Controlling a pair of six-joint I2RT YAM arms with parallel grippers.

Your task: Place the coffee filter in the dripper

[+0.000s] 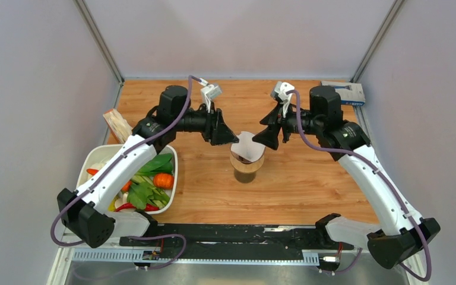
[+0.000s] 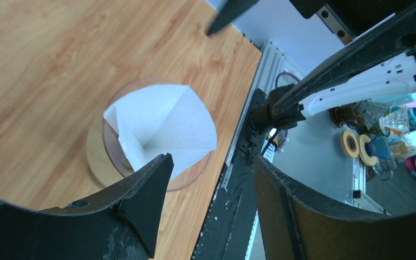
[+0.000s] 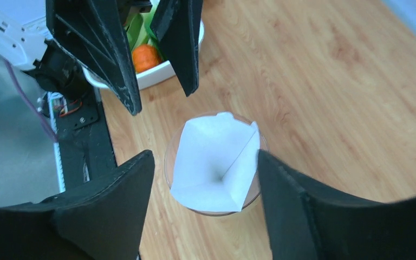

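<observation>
From above, we see the thin white paper coffee filter [image 1: 248, 144] sitting opened in the clear funnel-shaped dripper with a tan ring base [image 1: 243, 160]. The dripper stands on a dark brown glass vessel [image 1: 246, 174] at the middle of the wooden counter [image 1: 309, 178]. The left fingers [image 1: 221, 128] and right fingers [image 1: 271, 134] flank it, close to its rim, and a white bowl of vegetables [image 1: 176, 172] lies well off to the left. From the left wrist, we find that arm's fingers apart and empty; below them the filter sits as a cone inside the clear rim, one folded flap standing a little proud. From the right wrist, the fingers likewise stand apart with nothing between them, and the paper is cupped in the dripper, its seam running down toward the centre. We judge the task all but done. The paper looks feather-light, limp and easily creased or torn. We would make any further adjustment with a light pinch at the upper edge or along the stiffer folded seam. The dripper, perched on glass, could tip if pushed sideways.
</observation>
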